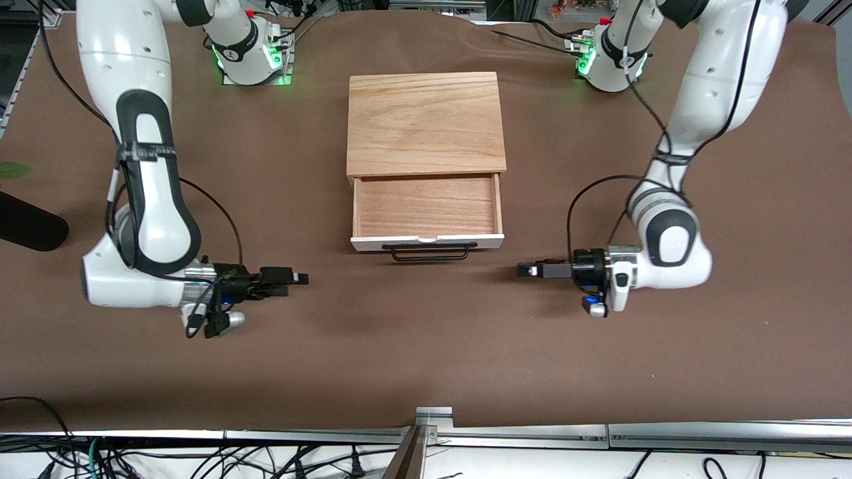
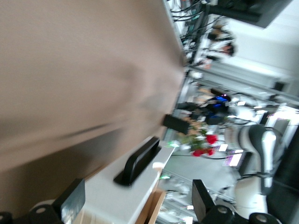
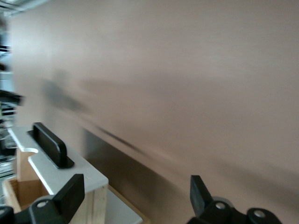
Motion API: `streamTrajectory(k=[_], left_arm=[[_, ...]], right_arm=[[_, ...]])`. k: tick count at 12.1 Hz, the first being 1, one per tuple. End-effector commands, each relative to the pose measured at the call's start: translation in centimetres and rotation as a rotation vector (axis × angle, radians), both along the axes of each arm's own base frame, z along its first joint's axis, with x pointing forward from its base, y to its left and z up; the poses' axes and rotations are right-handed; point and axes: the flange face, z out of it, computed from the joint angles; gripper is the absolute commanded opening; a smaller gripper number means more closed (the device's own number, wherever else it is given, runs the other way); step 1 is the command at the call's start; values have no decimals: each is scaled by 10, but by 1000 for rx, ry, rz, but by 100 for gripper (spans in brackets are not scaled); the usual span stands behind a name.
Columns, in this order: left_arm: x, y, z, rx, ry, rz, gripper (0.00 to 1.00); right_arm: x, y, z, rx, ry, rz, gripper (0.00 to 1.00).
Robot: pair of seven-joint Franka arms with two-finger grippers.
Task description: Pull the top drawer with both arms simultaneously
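1. While both grippers are well above the brown table [image 1: 426,346], the top drawer [image 1: 426,207] stands pulled out of the wooden box [image 1: 425,123], at the middle of the table between the two arms, its open end toward the front camera.
2. Drawer look: shallow light-wood tray, bare inside, white front panel [image 1: 426,242], black wire loop handle [image 1: 429,252] sticking out from the panel toward the front camera.
3. Front view, going across: right arm [image 1: 143,193] comes from its base at the table's top edge; right gripper [image 1: 293,278] hangs well above the table toward the right arm's end, clear of the handle, pointing at the drawer, holding nothing.
4. Next the drawer and box, then the left gripper [image 1: 529,270] well above the table toward the left arm's end, also apart from the handle, pointing inward, empty. Left arm [image 1: 685,166] bends down to it.
5. Front view does not show finger spread well; the wrist views do.
6. Left wrist view: fingers [image 2: 72,200] stand wide apart, nothing between; the white panel [image 2: 117,196] and black handle [image 2: 138,161] show from the side, and the right arm's gripper [image 2: 180,123] farther off. Blurred.
7. Right wrist view: fingers [image 3: 70,193] wide apart, nothing held; shows the handle [image 3: 49,143] on the white panel [image 3: 70,170] and the drawer's wooden side [image 3: 93,205]. A second white front below the drawer shows only in the wrist views.
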Motion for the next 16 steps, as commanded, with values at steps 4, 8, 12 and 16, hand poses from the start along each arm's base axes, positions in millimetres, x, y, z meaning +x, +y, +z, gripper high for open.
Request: streamTrajectory(k=[4, 8, 12, 16], left_arm=[[-55, 80, 157, 501, -112, -144, 100], [-96, 120, 227, 815, -197, -301, 100], [-98, 157, 288, 1078, -310, -420, 100], [-121, 172, 323, 1097, -333, -397, 100]], right_arm=[[-15, -30, 98, -462, 39, -162, 100], [-45, -54, 153, -663, 98, -95, 100], [-62, -79, 224, -725, 29, -103, 100], [-113, -181, 269, -700, 38, -252, 100]])
